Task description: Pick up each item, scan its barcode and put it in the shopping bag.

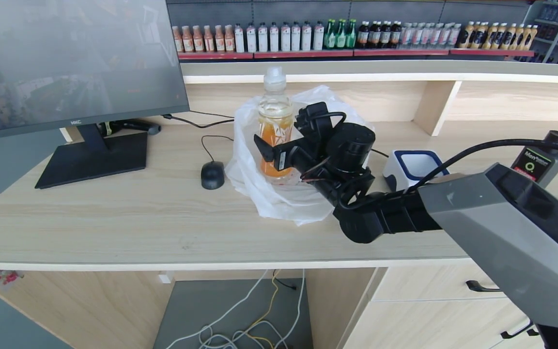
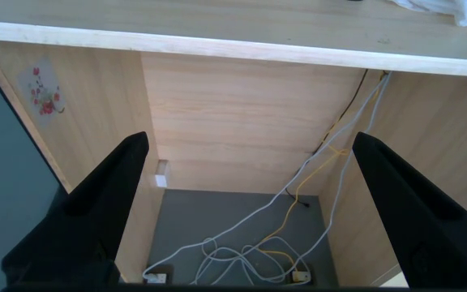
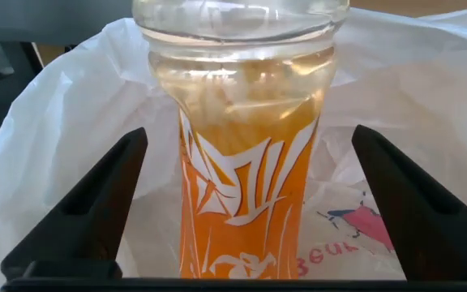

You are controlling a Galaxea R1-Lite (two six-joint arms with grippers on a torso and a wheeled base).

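One juice bottle (image 1: 275, 131) stands upright inside the white shopping bag (image 1: 279, 206) on the counter (image 1: 114, 218). The right gripper (image 3: 250, 142) has its fingers spread wide on either side of it, gripping nothing. That item looks nearly done; a dark bottle (image 1: 538, 165) beside the scanner (image 1: 412, 169) is left.

In front of me, the pale wood counter (image 1: 114, 228) carries a black monitor stand (image 1: 92, 157) at my left. A black mouse (image 1: 212, 175) sits just beside the white shopping bag (image 1: 284, 203) at centre, then a white-and-blue scanner box (image 1: 412, 167) and a dark pump bottle (image 1: 538, 162) at my right.
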